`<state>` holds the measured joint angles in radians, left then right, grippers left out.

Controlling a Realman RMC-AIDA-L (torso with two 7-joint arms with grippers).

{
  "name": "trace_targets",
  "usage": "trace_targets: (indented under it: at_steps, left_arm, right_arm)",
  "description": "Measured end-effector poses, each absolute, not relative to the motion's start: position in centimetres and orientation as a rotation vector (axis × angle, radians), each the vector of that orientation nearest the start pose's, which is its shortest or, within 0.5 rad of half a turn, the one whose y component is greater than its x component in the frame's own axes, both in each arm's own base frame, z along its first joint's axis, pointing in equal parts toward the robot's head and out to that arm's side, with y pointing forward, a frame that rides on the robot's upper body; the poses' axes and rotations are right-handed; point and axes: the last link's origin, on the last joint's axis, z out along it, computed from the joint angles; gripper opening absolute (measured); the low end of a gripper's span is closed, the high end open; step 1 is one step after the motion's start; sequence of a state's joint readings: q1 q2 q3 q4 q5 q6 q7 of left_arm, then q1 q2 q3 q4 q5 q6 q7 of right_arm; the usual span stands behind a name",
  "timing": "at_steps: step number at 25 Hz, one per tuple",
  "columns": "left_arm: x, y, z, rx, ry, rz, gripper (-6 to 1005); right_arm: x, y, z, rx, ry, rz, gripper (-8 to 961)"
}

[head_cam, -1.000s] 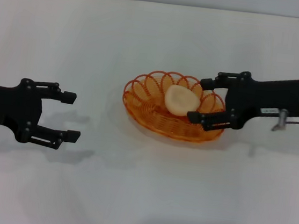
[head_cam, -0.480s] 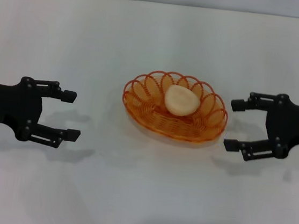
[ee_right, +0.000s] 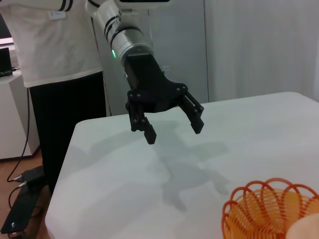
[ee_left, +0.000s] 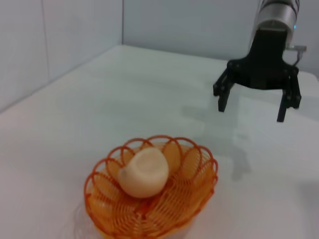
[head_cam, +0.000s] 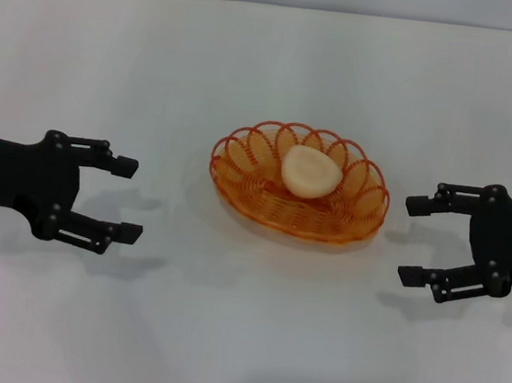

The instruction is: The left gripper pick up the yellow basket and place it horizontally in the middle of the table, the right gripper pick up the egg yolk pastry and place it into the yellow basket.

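**Pastry in basket, both arms off to the sides**

Head view: basket (head_cam: 298,194) sits mid-table (head_cam: 239,338), long axis running across from my left to my right, slightly skewed. Pastry (head_cam: 311,172) lies inside it, toward the far half. My left gripper (head_cam: 125,200) is well apart on the left, fingers spread, holding nothing. My right gripper (head_cam: 417,241) is near the basket's right end but clear of the rim, fingers also spread and empty. Right arm is the nearer of the two; the basket lies straight ahead of each set of fingertips, between them.

Left wrist view: basket (ee_left: 149,199) close below, pastry (ee_left: 144,173) resting in its bowl, tipped a little against the wires. Right gripper (ee_left: 256,102) hangs beyond, above the table (ee_left: 99,99), fingers parted.

Right wrist view: only an edge of the basket (ee_right: 269,209) shows in a corner. Left gripper (ee_right: 172,127) faces me across the table (ee_right: 124,184), fingers parted, nothing between them.

Judgement: both placements look done. Any further move would be withdrawal, each arm pulling away along the basket's long axis, no contact needed.
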<state>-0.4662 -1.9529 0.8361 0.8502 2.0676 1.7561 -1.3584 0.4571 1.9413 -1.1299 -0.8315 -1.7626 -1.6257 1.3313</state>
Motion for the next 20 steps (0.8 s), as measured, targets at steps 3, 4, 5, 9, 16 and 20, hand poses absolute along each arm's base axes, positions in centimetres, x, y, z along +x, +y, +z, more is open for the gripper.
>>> trace_targets:
  at_steps: [3,4,5,9,16,20]
  left_arm:
    - [-27.27,31.1,5.09,-2.991,-0.335,-0.365,863]
    - [-27.16,31.11,5.06,-2.999,-0.333,-0.364,863]
    - [-27.06,31.14,5.05,-3.003,-0.331,-0.366,863]
    - [-26.84,31.26,5.05,-3.007,-0.325,-0.37,863]
    - [-26.85,31.29,5.09,-3.004,-0.33,-0.372,863]
    - [-26.85,31.3,5.11,-3.003,-0.331,-0.372,863]
  right_arm:
    - [24.45,31.8,2.47,-2.98,0.189,0.538,878]
    - [24.49,31.78,2.45,-2.981,0.192,0.539,878]
    - [24.51,31.77,2.44,-2.981,0.194,0.539,878]
    - [24.54,31.75,2.44,-2.981,0.194,0.54,877]
    - [24.56,31.75,2.46,-2.981,0.195,0.541,877]
    - [24.58,31.79,2.46,-2.977,0.187,0.538,877]
